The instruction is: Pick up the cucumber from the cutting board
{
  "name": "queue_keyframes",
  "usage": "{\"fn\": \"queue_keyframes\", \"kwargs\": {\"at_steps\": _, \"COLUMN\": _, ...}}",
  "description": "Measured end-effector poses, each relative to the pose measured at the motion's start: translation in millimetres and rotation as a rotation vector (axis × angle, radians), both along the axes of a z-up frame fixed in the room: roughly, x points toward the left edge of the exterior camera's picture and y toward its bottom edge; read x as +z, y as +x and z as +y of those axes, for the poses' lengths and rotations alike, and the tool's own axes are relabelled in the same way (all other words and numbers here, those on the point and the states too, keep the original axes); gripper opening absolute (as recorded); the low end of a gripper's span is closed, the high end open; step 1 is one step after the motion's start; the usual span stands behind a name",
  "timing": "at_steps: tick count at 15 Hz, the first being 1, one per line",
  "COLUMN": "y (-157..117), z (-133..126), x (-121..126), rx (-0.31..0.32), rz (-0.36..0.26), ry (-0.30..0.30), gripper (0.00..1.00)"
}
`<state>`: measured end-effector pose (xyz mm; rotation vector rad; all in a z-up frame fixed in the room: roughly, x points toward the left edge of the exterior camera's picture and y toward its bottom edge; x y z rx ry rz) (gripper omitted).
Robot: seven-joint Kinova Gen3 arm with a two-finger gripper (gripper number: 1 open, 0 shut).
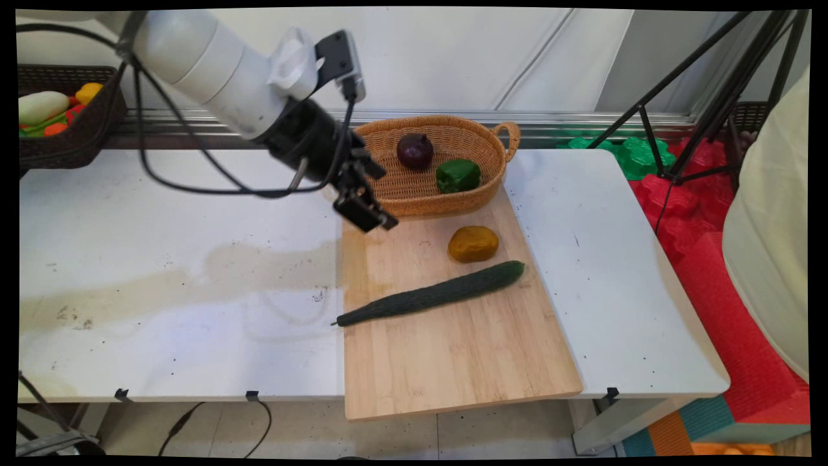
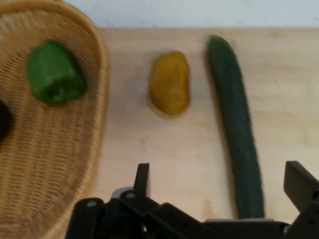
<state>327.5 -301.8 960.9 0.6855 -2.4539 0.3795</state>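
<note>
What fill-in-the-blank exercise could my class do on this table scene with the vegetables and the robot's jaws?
1. The green pepper and the dark onion lie inside the ____.
2. The cucumber lies on the wooden ____.
3. The yellow-brown potato lies between the basket and the ____.
4. The gripper hangs with its jaws ____ and holds nothing.

Missing words: basket; board; cucumber; open
</note>
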Motion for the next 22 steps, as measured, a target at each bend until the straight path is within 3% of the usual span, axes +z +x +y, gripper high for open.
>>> {"fn": "queue_keyframes", "kwargs": {"at_steps": 6, "y": 0, "z": 23, "x": -21, "rx": -0.045, "rz": -0.037, "ry": 0.056, "gripper": 1.00}}
{"fn": "queue_keyframes", "kwargs": {"at_steps": 17, "y": -37, "z": 10, "x": -115, "rx": -0.055, "rz": -0.126, "ry": 0.123, "gripper": 1.00}}
{"fn": "queue_keyframes", "kwargs": {"at_steps": 22, "y": -48, "z": 5, "x": -139, "rx": -0.054, "rz": -0.133, "ry": 0.133, "gripper": 1.00}}
